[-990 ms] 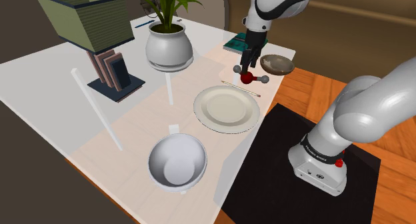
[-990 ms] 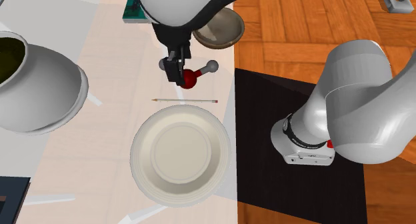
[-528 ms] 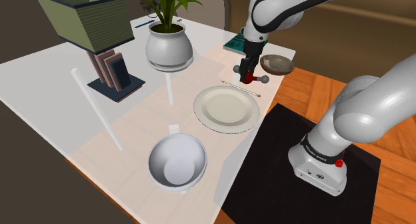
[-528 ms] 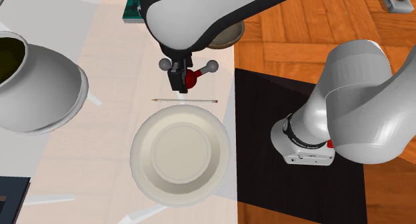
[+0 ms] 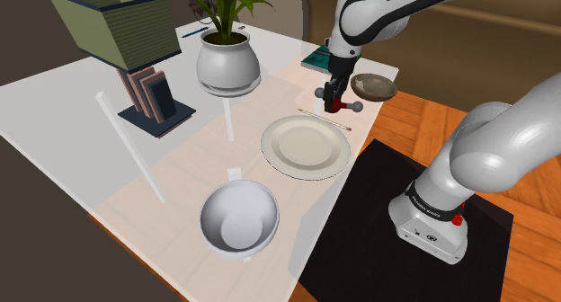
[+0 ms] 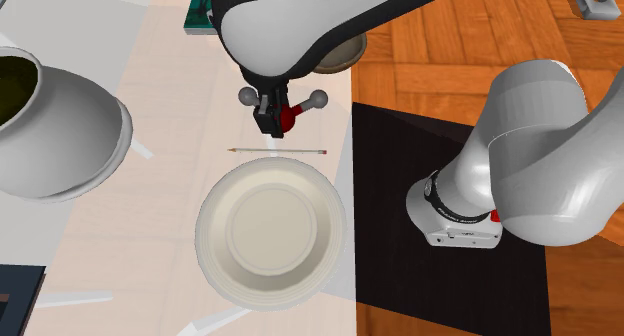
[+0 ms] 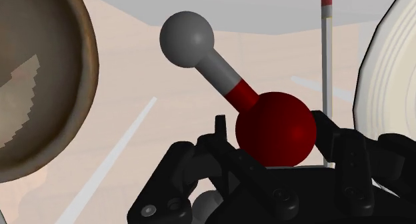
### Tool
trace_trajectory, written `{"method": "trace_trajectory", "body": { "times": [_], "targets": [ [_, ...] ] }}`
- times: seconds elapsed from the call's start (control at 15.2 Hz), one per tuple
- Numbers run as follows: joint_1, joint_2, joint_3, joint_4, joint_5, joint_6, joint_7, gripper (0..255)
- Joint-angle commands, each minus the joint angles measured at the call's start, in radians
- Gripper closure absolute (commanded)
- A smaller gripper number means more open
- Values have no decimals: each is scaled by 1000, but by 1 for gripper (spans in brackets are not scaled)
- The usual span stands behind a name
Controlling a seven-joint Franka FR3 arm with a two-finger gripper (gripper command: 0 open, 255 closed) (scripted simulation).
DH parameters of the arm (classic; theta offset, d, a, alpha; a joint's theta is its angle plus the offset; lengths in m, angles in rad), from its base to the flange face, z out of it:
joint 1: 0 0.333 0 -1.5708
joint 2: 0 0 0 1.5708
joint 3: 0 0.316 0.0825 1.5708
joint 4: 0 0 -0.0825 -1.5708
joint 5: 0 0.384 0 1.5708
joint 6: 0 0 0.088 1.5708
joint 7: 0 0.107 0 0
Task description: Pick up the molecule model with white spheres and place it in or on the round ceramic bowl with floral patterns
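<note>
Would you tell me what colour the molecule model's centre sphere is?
The sphere is dark red, clearest in the wrist view.

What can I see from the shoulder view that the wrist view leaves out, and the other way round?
Shoulder view: the potted plant, the grey bowl and the arm's black stand. Wrist view: a close look at the gripper clasping the molecule model by its red sphere. Shared: the molecule model, the brown bowl, the cream plate and the pencil.

a home: shaded lamp (image 5: 117, 26), potted plant (image 5: 227, 65) and plate (image 5: 306, 146) on a table (image 5: 54, 102), parquet floor (image 6: 450, 44).
</note>
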Motion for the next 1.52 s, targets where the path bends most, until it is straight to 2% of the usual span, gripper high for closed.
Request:
{"method": "trace_trajectory", "body": {
  "times": [0.0,0.53,1.45],
  "targets": [
    [0,0,0,0,0,0,0,255],
    [0,0,0,0,0,0,0,255],
    [-4,-86,12,125,-12,-209,27,255]
  ]
}}
